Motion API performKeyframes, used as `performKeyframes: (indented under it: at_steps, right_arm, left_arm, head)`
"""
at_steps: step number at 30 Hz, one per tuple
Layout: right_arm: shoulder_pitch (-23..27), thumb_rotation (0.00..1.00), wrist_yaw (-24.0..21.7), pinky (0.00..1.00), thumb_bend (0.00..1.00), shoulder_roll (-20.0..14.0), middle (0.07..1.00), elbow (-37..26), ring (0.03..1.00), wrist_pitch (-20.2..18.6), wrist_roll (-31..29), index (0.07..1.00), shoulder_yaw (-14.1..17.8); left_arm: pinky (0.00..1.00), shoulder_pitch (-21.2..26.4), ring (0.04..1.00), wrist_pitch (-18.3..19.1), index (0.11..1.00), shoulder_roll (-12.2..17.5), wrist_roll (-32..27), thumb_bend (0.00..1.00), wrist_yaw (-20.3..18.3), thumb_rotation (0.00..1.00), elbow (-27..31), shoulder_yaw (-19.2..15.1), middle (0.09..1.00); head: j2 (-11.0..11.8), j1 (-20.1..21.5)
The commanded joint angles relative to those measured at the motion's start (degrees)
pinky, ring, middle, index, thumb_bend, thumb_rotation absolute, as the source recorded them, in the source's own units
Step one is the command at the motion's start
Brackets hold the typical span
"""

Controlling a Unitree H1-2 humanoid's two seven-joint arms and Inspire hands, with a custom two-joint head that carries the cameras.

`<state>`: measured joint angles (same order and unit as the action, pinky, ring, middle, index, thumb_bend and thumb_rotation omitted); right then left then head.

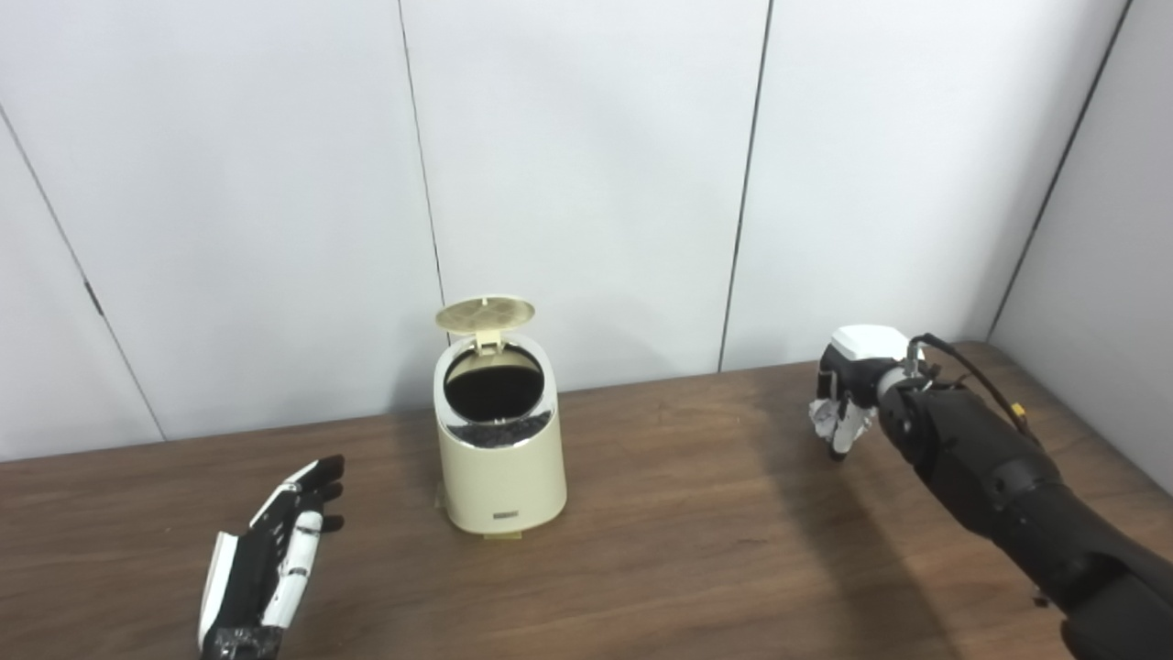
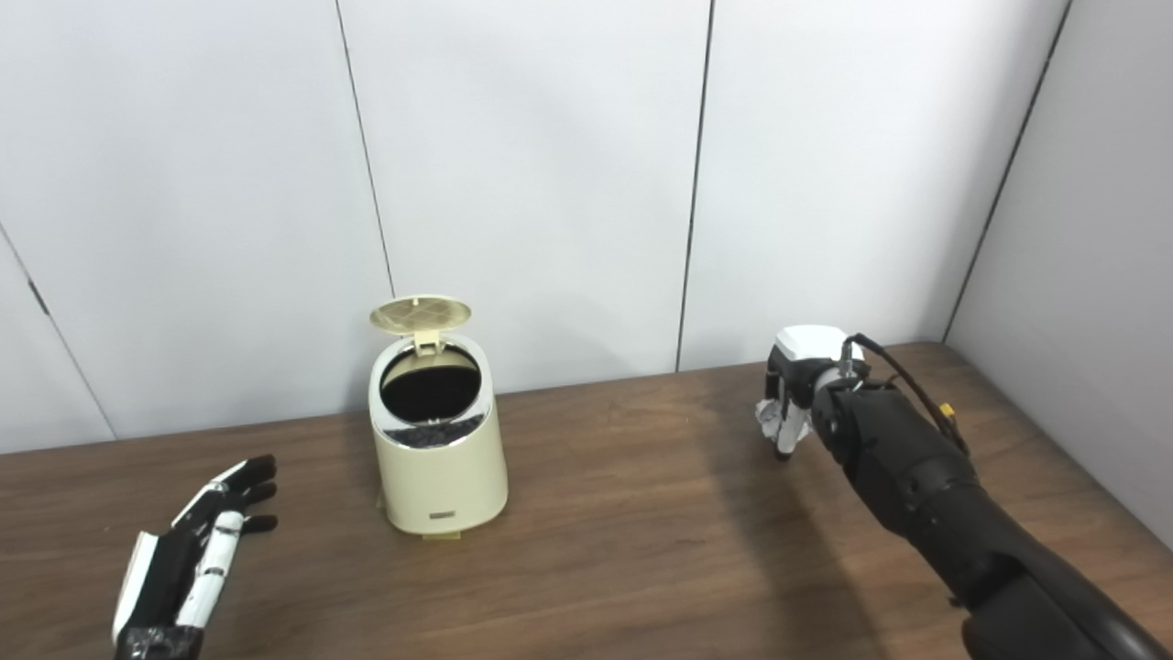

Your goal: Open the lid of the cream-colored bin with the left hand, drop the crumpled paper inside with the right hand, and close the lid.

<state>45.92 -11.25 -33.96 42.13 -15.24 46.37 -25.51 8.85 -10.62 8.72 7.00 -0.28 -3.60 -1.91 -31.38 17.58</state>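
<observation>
Two steps remain, I judge: with the lid [image 1: 485, 313] up on the cream-colored bin [image 1: 499, 445], the right hand [image 1: 848, 396] has curled its fingers around the crumpled paper [image 2: 768, 417] and must carry it leftward over the opening, while the left hand [image 1: 270, 559] waits part open above the worktop [image 1: 696, 532].

The bin [image 1: 499, 458] bears a small front label — too blurred to read.

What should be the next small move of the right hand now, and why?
Probably lift the right hand and carry it toward the cream bin. Its fingers seem closed on the crumpled paper far right on the table, while the lid already stands open and the left hand waits part open, apart from the bin.
</observation>
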Motion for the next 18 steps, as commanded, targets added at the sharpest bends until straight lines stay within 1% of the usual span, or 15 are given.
performKeyframes:
  at_steps: [1,3,4,5,6,7,10,12,13,14,15,18]
  right_arm:
    - [2.3,0.00,-0.3,0.34,0.53,-1.4,0.445,-2.1,0.420,-0.6,0.2,0.491,0.4]
    - [2.0,0.00,-2.1,0.37,0.53,-1.8,0.480,-4.7,0.453,-1.3,0.1,0.485,0.7]
    - [2.0,0.00,-2.8,0.37,0.53,-2.0,0.485,-5.7,0.456,-1.3,-0.1,0.485,1.0]
    - [2.1,0.00,-3.3,0.36,0.53,-2.1,0.482,-5.9,0.450,-1.2,-0.4,0.485,1.2]
    - [2.3,0.00,-3.9,0.33,0.53,-2.1,0.450,-6.2,0.419,-1.2,-0.6,0.488,1.3]
    - [2.5,0.00,-4.6,0.32,0.53,-2.2,0.448,-6.8,0.414,-1.4,-0.3,0.487,1.2]
    - [3.0,0.00,-6.5,0.35,0.53,-2.4,0.466,-8.4,0.426,-1.9,0.4,0.485,0.9]
    - [3.4,0.00,-7.7,0.30,0.53,-2.5,0.447,-9.1,0.395,-1.7,0.5,0.484,0.8]
    - [3.6,0.00,-8.4,0.32,0.53,-2.6,0.471,-9.5,0.415,-1.4,0.4,0.483,0.8]
    - [3.6,0.00,-8.7,0.28,0.53,-2.7,0.450,-10.0,0.388,-0.8,0.3,0.482,0.8]
    - [3.7,0.00,-9.0,0.25,0.53,-2.9,0.465,-10.6,0.345,-0.1,0.4,0.482,0.7]
    - [3.8,0.00,-10.4,0.24,0.53,-3.3,0.474,-13.5,0.330,0.3,1.2,0.482,0.5]
  left_arm:
    - [0.72,1.8,0.829,-1.0,0.849,0.3,-0.1,0.21,0.3,0.84,1.7,-0.1,0.847]
    - [0.72,1.9,0.826,-1.3,0.846,0.3,-0.1,0.21,0.3,0.83,1.4,-0.1,0.844]
    - [0.72,2.0,0.826,-1.4,0.847,0.3,-0.1,0.20,0.3,0.83,1.4,-0.1,0.844]
    - [0.71,2.0,0.825,-1.3,0.847,0.2,-0.1,0.20,0.3,0.83,1.4,-0.1,0.844]
    - [0.71,2.1,0.822,-1.3,0.845,0.2,-0.2,0.20,0.3,0.83,1.4,-0.1,0.843]
    - [0.70,2.1,0.819,-1.4,0.842,0.2,0.1,0.20,0.4,0.82,1.3,0.0,0.842]
    - [0.70,2.2,0.814,-1.3,0.838,0.1,0.3,0.21,0.5,0.81,1.3,0.1,0.839]
    - [0.71,2.2,0.822,-1.1,0.844,0.1,0.3,0.21,0.4,0.81,1.3,0.1,0.845]
    - [0.71,2.2,0.824,-1.1,0.845,0.0,0.2,0.21,0.4,0.82,1.3,0.1,0.847]
    - [0.71,2.2,0.826,-1.0,0.846,0.0,-0.1,0.21,0.3,0.82,1.3,0.1,0.848]
    - [0.71,2.2,0.826,-1.0,0.845,-0.1,-0.2,0.21,0.3,0.81,1.4,0.1,0.848]
    - [0.71,2.1,0.820,-1.1,0.840,-0.2,0.1,0.22,0.4,0.81,1.4,0.1,0.840]
  head:
    - [-0.1,0.0]
    - [-0.1,0.1]
    - [-0.1,0.0]
    - [-0.1,0.0]
    - [0.0,0.0]
    - [0.0,0.0]
    - [0.0,-0.1]
    - [0.0,-0.2]
    - [0.1,-0.2]
    - [0.1,-0.2]
    - [0.1,-0.3]
    - [0.1,-0.3]
